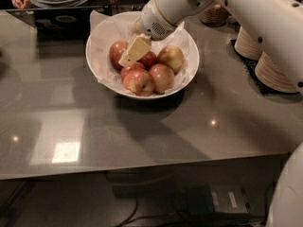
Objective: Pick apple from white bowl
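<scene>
The white bowl (185, 81) sits directly beneath our gripper (134, 51), with all its fruit inside. The apple (115, 52) lies just beside the gripper's tip and is not yet lifted. We cannot tell whether the gripper is spread or closed. Grasping and lifting remain. We see no readable writing.

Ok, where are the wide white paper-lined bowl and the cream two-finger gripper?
wide white paper-lined bowl (184, 72): camera view, bare inner wall on its right.
cream two-finger gripper (133, 52): camera view, fingertip end, inside the bowl above the apples.
</scene>
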Robot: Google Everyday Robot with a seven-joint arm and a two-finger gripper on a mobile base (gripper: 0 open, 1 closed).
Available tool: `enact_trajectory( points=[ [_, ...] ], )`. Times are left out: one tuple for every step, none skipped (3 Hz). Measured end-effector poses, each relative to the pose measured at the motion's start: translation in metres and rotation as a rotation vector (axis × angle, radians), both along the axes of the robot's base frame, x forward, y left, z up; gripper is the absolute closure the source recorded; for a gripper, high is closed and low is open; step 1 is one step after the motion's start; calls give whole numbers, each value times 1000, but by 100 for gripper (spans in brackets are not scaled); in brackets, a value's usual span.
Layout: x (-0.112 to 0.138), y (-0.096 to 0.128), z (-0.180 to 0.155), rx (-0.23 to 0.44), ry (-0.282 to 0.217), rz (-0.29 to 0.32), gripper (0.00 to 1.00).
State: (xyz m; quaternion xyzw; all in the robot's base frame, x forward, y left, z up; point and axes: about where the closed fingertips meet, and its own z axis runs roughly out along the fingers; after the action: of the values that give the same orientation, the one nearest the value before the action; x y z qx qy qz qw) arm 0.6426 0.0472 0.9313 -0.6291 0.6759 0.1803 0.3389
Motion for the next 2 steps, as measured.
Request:
enact_trajectory(
  points=[
    [7, 4, -6, -10, -4, -18, 28],
    [13, 10, -11, -11, -8, -31, 26]
  ],
)
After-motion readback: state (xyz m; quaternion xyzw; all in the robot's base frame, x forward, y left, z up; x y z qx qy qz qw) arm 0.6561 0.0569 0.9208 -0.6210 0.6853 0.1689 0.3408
